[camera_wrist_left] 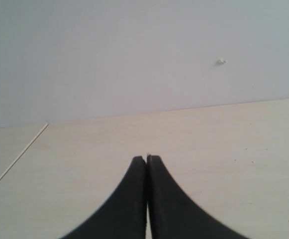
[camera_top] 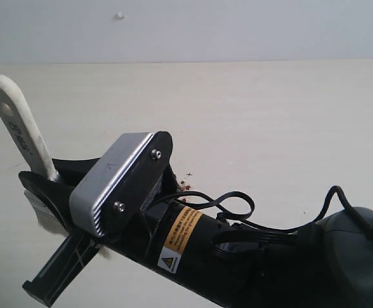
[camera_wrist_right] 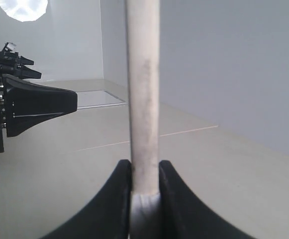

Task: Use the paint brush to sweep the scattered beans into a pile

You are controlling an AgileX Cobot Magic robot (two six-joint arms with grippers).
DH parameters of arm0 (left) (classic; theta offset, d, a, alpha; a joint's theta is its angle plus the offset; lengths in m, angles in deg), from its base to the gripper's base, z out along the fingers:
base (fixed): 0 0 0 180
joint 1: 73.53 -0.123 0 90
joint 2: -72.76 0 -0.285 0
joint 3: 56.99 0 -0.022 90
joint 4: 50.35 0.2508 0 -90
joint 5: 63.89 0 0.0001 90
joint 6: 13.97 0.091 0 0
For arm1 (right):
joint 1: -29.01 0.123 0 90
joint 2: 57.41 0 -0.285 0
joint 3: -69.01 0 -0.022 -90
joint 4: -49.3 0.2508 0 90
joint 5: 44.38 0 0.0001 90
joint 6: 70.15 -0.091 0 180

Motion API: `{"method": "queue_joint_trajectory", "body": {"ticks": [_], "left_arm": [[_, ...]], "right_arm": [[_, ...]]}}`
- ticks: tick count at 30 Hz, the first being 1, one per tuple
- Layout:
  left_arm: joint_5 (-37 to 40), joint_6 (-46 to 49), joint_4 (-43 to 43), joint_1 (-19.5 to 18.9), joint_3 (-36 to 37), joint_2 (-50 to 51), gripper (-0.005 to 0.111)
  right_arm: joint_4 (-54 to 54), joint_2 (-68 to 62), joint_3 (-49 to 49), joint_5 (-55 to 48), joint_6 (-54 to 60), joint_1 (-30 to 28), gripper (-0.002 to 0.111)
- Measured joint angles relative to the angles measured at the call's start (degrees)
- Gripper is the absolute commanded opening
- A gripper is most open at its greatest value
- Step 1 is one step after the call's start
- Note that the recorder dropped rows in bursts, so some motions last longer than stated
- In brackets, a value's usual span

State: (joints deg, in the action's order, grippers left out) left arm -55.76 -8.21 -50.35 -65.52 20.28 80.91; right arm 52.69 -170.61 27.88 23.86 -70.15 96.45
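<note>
My right gripper point(camera_top: 48, 181) reaches across from the lower right to the left side of the pale table and is shut on the paint brush point(camera_top: 20, 128). The brush's pale handle slants up and away to the left, and a bit of its white bristles point(camera_top: 43, 222) shows under the gripper. The right wrist view has the handle point(camera_wrist_right: 143, 89) upright between the right gripper's point(camera_wrist_right: 144, 167) fingers, with the silver band point(camera_wrist_right: 145, 214) just below them. A few reddish-brown beans point(camera_top: 185, 186) peek out beside the arm; the rest, and any pile, are hidden behind it. The left gripper point(camera_wrist_left: 146, 158) is shut and empty over bare table.
The right arm and its silver wrist camera point(camera_top: 112, 183) block the lower middle of the exterior view. The table's far edge point(camera_top: 237, 62) meets a white wall. The left arm point(camera_wrist_right: 30, 107) shows in the right wrist view, beyond the brush. A thin seam point(camera_wrist_left: 15, 159) crosses the tabletop.
</note>
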Motion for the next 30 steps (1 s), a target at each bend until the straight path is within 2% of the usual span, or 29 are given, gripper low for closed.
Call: {"method": "queue_joint_trajectory", "body": {"ticks": [30], "left_arm": [[0.0, 0.0, 0.0, 0.0, 0.0, 0.0, 0.000]], "right_arm": [[0.1, 0.0, 0.0, 0.0, -1.7, 0.0, 0.000]]}}
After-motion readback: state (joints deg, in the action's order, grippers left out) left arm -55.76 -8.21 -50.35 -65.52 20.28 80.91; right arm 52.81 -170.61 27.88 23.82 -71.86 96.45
